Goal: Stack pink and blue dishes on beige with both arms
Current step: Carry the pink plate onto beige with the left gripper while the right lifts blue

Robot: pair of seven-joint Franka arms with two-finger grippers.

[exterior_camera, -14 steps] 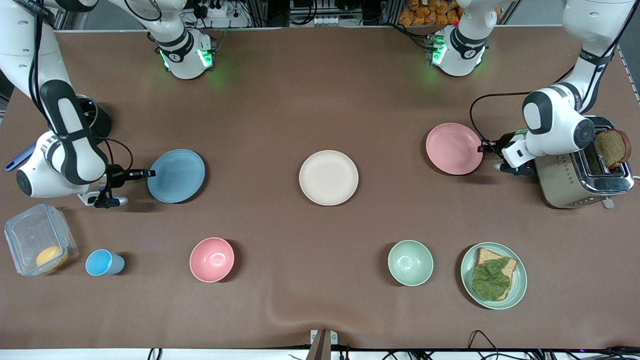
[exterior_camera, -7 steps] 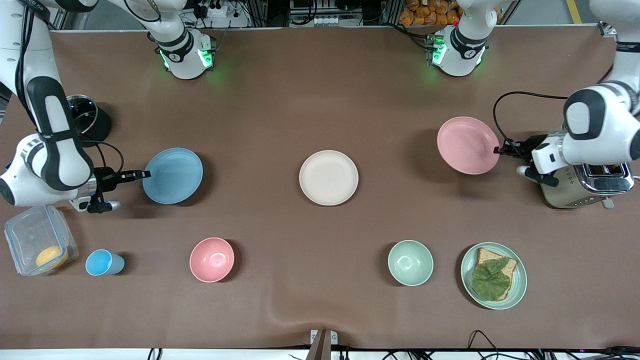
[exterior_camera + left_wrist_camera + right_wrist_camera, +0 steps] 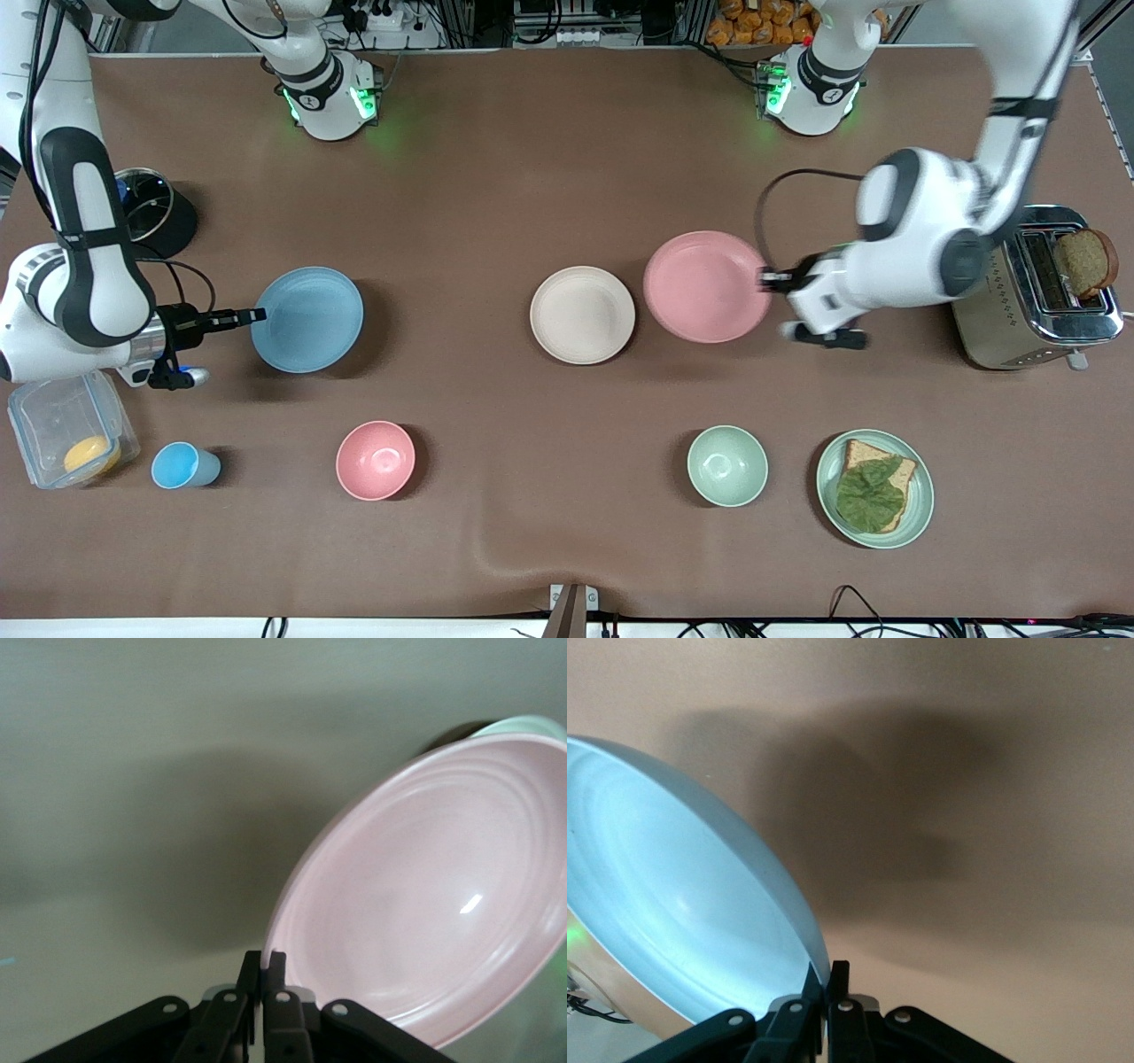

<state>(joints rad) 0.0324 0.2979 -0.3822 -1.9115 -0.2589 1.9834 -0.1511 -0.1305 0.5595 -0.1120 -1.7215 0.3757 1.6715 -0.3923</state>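
At the table's [image 3: 567, 177] edge by the right arm's end, a clear lidded box [image 3: 71, 431] held a round orange thing, with a small blue cup [image 3: 184, 466] just beside it. Along the edge nearest the front camera stood a deep pink bowl [image 3: 376, 460] and a pale green bowl [image 3: 727, 465], both with nothing in them. Beside the green bowl, toward the left arm's end, a pale green plate [image 3: 921, 509] carried a slice of bread topped with a leaf. The toaster [image 3: 1032, 292] at the left arm's end had a dark slice standing in its slot.

The beige plate [image 3: 582, 315] lay flat at the table's middle.

The left gripper [image 3: 769, 280] was clamped on the rim of the pink plate [image 3: 706, 286], holding it in the air just beside the beige plate, the forearm roughly level.

The right gripper [image 3: 255, 313] pinched the blue plate's [image 3: 307, 319] rim, holding it off the table, over the right arm's end.
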